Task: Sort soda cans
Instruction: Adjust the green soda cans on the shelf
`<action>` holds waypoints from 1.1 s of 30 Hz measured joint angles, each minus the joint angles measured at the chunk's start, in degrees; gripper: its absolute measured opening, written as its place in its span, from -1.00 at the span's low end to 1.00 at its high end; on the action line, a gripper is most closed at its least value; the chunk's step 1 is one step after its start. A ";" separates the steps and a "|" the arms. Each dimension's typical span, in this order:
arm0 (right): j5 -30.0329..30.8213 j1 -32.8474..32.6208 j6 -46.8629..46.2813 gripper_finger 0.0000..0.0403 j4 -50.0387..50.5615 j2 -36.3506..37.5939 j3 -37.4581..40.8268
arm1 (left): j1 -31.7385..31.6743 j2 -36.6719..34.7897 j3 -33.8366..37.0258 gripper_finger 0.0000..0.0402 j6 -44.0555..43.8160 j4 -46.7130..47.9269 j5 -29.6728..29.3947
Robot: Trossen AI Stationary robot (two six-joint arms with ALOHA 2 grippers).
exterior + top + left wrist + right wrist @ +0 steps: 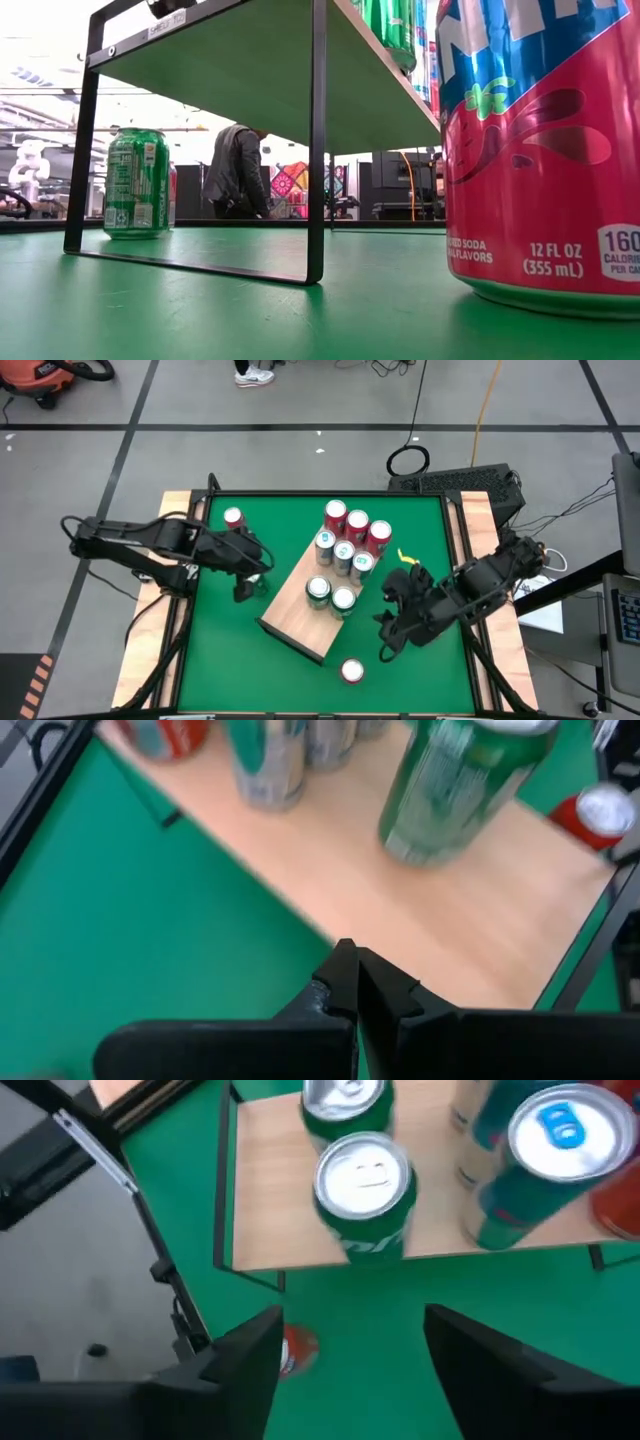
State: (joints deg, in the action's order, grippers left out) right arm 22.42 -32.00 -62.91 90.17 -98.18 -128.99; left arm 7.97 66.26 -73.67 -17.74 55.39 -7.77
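I've got my right gripper (350, 1345) off the board's right edge, jaws standing apart with nothing between them, lined up on the nearer green can (364, 1195) at the board's low end. The left gripper (358, 982) sits by the board's other long edge, jaws pinched shut and empty.

The wooden board (305, 605) is a raised shelf on a thin black frame. The green pair stands at its lower end, with the teal can (535, 1165) and the rest of the cluster (350, 540) packed tight at the upper end. One red can (233, 517) stands on the green worktop (420, 520) near the far left corner, another red can (351, 670) near the front.

My worry is that the two green cans are touching, so a jaw could clip the neighbour and tip it off the shelf. The frame rail below could also catch a fingertip if I come in low.

Open green lies right of the board and along the front, which is my best room.
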 joint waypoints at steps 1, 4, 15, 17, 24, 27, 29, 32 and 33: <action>0.27 -0.38 0.43 0.11 -0.26 -0.15 0.28 | -0.02 -0.49 0.00 -0.99 0.00 1.41 0.00; 1.64 -1.61 1.25 -0.06 -0.88 -0.40 2.03 | -0.02 -1.81 0.00 -0.99 0.00 4.23 0.00; 1.32 -0.26 2.03 -0.73 -10.10 -0.97 16.06 | -0.02 -2.38 0.00 -0.98 -4.35 6.92 -0.07; 1.33 0.98 2.15 -0.83 -10.03 -0.97 17.77 | -0.02 -2.38 0.00 -0.98 -4.37 6.89 -0.14; -0.48 5.26 7.98 -0.98 -10.62 -0.97 19.39 | -0.02 -2.38 0.00 -0.98 -4.47 7.12 -0.68; -2.22 6.20 9.96 -0.98 -11.45 -0.97 19.41 | -0.02 -2.38 0.00 -0.98 -5.09 7.11 -0.68; -3.36 6.26 12.46 -0.99 -12.07 -0.95 19.40 | -0.02 -2.38 0.00 -0.98 -5.99 7.11 -0.70; -4.77 6.18 14.87 -1.00 -12.72 -0.95 19.41 | -0.02 -2.38 0.00 -0.98 -6.51 7.11 -0.69; -4.77 6.28 15.18 -1.00 -12.82 -0.95 19.41 | -0.02 -2.38 0.00 -0.98 -6.95 7.12 -0.70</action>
State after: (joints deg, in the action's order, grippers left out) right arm 17.65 -25.72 -47.73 77.35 -99.13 -109.58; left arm 7.94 63.88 -73.67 -24.69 62.51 -8.47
